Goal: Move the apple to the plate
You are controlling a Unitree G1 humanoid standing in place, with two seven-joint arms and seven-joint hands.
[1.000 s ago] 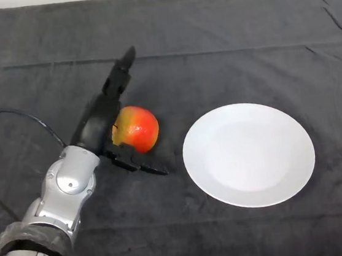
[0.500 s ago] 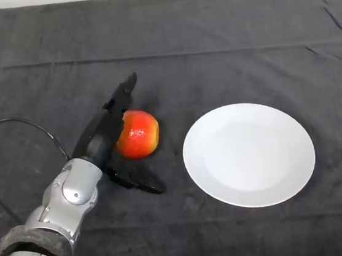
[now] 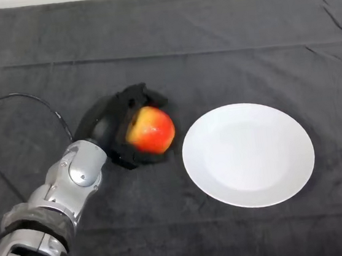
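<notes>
A red and yellow apple (image 3: 151, 130) sits in my black left hand (image 3: 116, 123), left of the white plate (image 3: 248, 154). The fingers curl over the apple's top and the thumb wraps under its near side. The apple's right edge is a short gap from the plate's left rim. I cannot tell whether the apple rests on the dark cloth or is lifted. My silver-grey arm (image 3: 72, 182) comes in from the lower left.
The dark cloth (image 3: 224, 48) covers the whole table. A fold line runs across it behind the hand and plate.
My fingers and thumb have curled shut round the apple. The hand and apple have shifted a little to the right, toward the plate.
</notes>
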